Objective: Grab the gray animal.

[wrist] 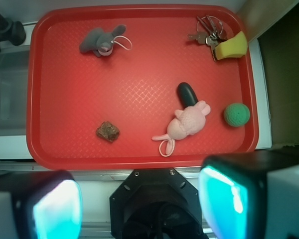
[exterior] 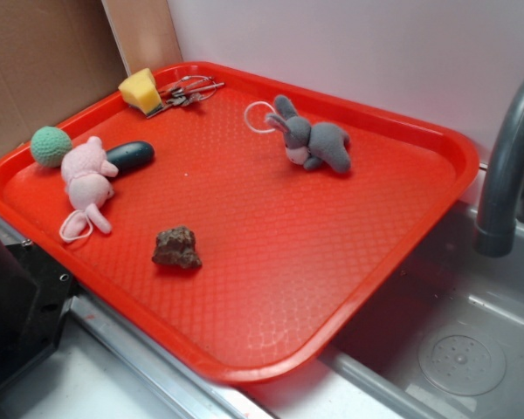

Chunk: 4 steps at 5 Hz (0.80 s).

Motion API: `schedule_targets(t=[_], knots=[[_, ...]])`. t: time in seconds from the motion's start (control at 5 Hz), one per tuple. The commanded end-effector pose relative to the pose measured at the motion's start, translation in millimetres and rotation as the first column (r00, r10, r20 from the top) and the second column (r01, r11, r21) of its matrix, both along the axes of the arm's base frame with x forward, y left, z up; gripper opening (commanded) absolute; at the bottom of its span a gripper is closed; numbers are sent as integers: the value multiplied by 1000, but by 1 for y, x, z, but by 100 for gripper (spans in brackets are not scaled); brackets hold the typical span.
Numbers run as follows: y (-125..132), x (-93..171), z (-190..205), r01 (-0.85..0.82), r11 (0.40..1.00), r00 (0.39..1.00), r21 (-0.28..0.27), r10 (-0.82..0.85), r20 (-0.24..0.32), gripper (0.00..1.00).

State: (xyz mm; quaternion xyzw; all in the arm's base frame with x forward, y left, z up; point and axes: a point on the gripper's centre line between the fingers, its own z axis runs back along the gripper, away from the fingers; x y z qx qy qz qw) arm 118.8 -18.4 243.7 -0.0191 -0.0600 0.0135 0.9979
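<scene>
Wrist view, nearest first: the hand [wrist: 139, 201] sits at the bottom edge, its two pads [wrist: 57, 209] set wide apart with nothing between them, hanging above the near rim of the red tray [wrist: 139, 74]. Just inside that rim lie a brown rock [wrist: 107, 131] to the left and a pink plush animal [wrist: 187, 122] to the right. A dark oblong object [wrist: 187, 94] touches the pink plush on its far side, and a green ball [wrist: 237, 114] rests near the tray's right rim. Farther in, at the far right corner, a yellow sponge [wrist: 232, 46] lies beside a bunch of keys [wrist: 208, 31].

The gray animal [wrist: 100, 41] lies in the far left part of the tray, well apart from the other items. Its long axis runs roughly left to right, tilted slightly. The head and ears point right, toward the keys, and a white string loop [wrist: 122, 44] trails from the head. The rear end points toward the left rim.
</scene>
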Motion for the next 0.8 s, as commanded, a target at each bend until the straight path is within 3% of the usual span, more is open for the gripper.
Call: schedule_targets(t=[0.0, 0.2, 0.4, 0.6], knots=[[0, 0, 0, 0, 1000, 1000, 0, 0, 0, 100], [-5, 50, -36, 248, 968, 969, 49, -247, -17, 100], [-20, 99, -66, 474, 875, 878, 99, -479, 27, 100], [-28, 130, -90, 670, 737, 722, 95, -675, 152, 100]])
